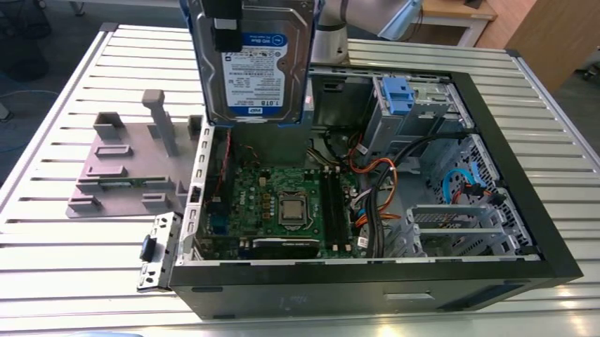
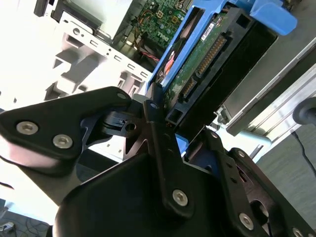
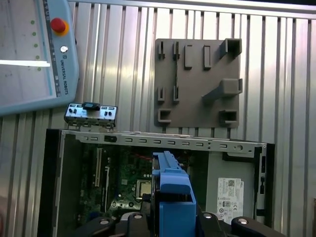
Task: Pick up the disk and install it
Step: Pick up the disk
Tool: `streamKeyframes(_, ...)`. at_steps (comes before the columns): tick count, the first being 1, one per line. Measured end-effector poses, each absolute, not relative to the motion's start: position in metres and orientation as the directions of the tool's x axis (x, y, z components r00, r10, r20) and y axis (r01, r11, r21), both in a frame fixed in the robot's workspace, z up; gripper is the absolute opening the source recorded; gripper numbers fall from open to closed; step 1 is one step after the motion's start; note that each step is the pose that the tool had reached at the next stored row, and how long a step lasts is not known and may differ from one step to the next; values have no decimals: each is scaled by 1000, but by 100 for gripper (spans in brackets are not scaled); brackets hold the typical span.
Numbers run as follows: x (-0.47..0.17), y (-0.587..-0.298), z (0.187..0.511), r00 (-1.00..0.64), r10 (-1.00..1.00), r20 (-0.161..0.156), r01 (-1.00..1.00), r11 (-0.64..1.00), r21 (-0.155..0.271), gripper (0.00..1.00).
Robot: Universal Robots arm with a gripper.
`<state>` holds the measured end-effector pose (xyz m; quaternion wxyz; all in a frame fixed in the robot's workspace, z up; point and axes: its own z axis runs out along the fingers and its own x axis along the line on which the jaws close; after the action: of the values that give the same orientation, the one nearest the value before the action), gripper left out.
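Your hand (image 2: 170, 116) is clamped on the disk (image 1: 255, 63). In the second wrist view the black fingers (image 2: 154, 118) press against its blue bracket, and the connector end with the green board is turned to the camera.

The disk is in the air and touches nothing below it. In the exterior view it hangs upright, with its long axis vertical and the white label toward the camera. In the first wrist view you look down along the bracket and see the open computer case (image 1: 506, 175) under it, with the motherboard (image 1: 281, 200) directly beneath.

The relation that matters, as I judge it, is this one. The drive cage (image 1: 422, 116), with the bare blue clip (image 1: 398, 91) on it, lies from the disk toward the exterior view's right and lower, inside the case. The disk stands on end, apart from the cage. The grey fixture plate (image 1: 122, 168) lies on the table (image 1: 56, 267) at the opposite side, the exterior view's left.
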<state>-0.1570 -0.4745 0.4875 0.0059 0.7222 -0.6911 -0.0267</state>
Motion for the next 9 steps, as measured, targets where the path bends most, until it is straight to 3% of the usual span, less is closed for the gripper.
streamKeyframes(9,-151,-491,486,43,-997,-58,-998,-46,45,37)
